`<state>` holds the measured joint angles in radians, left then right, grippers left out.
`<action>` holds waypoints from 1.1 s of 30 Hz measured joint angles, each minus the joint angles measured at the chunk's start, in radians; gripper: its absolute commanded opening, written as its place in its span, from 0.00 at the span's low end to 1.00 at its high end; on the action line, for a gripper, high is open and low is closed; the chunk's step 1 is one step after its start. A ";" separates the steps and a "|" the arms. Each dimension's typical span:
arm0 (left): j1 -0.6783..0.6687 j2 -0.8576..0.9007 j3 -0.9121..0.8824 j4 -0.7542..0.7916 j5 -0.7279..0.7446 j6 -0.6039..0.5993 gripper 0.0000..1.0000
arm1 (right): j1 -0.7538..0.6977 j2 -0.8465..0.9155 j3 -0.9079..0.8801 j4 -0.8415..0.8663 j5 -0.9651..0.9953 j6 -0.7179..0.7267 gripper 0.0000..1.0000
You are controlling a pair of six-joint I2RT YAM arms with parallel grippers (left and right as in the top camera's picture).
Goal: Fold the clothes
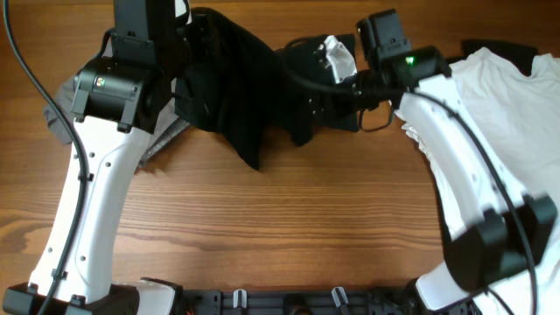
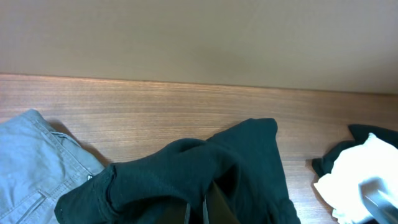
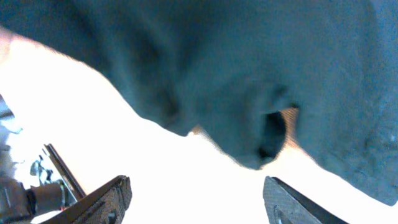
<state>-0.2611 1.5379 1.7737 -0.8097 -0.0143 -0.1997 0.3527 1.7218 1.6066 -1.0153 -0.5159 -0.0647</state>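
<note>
Overhead view: the wooden table (image 1: 262, 219) carries three garments, two of them in the upper part of the frame. The black shirt (image 1: 227, 87) is the one being worked. It sits bunched at upper centre, stretching between the two wrists with a loose flap drooping toward the middle of the table. It looks lifted like this so that its weight pulls it open and an edge or corner can be found. The white shirt (image 1: 516, 114) lies spread at the far right, partly under the right arm. The trousers (image 2: 31, 162) lie at the left, beside and under the left arm. Both are probably parked aside to wait their turn. In the left wrist view the left tool (image 2: 208, 208) sits at the bottom edge with its fingers pressed together and black cloth gathered over them, so I judge it is pinching the shirt as the anchor. In the right wrist view the right tool (image 3: 196, 193) is spread wide, with the black cloth hanging just beyond the fingertips and none visibly between them. It seems poised for a second grip. That view is badly overexposed, so I cannot tell whether it touches the cloth.
</note>
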 measured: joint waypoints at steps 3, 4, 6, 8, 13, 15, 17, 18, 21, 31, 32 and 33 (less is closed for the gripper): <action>0.000 0.000 0.000 -0.001 0.000 0.000 0.04 | 0.130 -0.048 0.000 -0.012 0.098 0.035 0.67; 0.000 0.000 0.000 -0.001 -0.001 0.000 0.04 | 0.174 -0.043 0.000 -0.011 0.130 0.042 0.67; 0.000 0.000 0.000 -0.001 -0.004 0.000 0.04 | 0.233 -0.023 -0.015 0.011 0.179 0.053 0.66; 0.000 0.000 0.000 -0.001 -0.004 0.000 0.04 | 0.283 0.004 -0.052 0.045 0.230 0.076 0.66; 0.000 0.000 0.000 0.000 -0.004 0.000 0.04 | 0.348 0.104 -0.166 0.154 0.320 0.144 0.70; 0.000 0.000 0.000 0.000 -0.004 0.000 0.04 | 0.354 0.129 -0.194 0.209 0.330 0.158 0.71; 0.000 0.000 0.000 0.002 -0.004 0.000 0.04 | 0.359 0.137 -0.200 0.251 0.330 0.171 0.72; 0.000 0.000 0.000 0.003 -0.004 0.000 0.04 | 0.362 0.137 -0.200 0.278 0.329 0.175 0.73; 0.000 0.000 0.000 0.006 -0.004 0.000 0.04 | 0.381 0.137 -0.200 0.315 0.331 0.201 0.73; 0.000 0.000 0.000 0.011 -0.004 0.000 0.04 | 0.510 0.145 -0.200 0.395 0.482 0.430 0.75; 0.000 0.000 0.000 0.011 -0.004 0.000 0.04 | 0.520 0.153 -0.200 0.395 0.507 0.453 0.76; 0.000 0.000 0.000 0.011 -0.004 0.000 0.04 | 0.530 0.161 -0.200 0.394 0.539 0.481 0.76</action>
<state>-0.2611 1.5379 1.7737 -0.7986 -0.0181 -0.1993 0.8825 1.8828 1.4071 -0.6212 0.0231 0.4160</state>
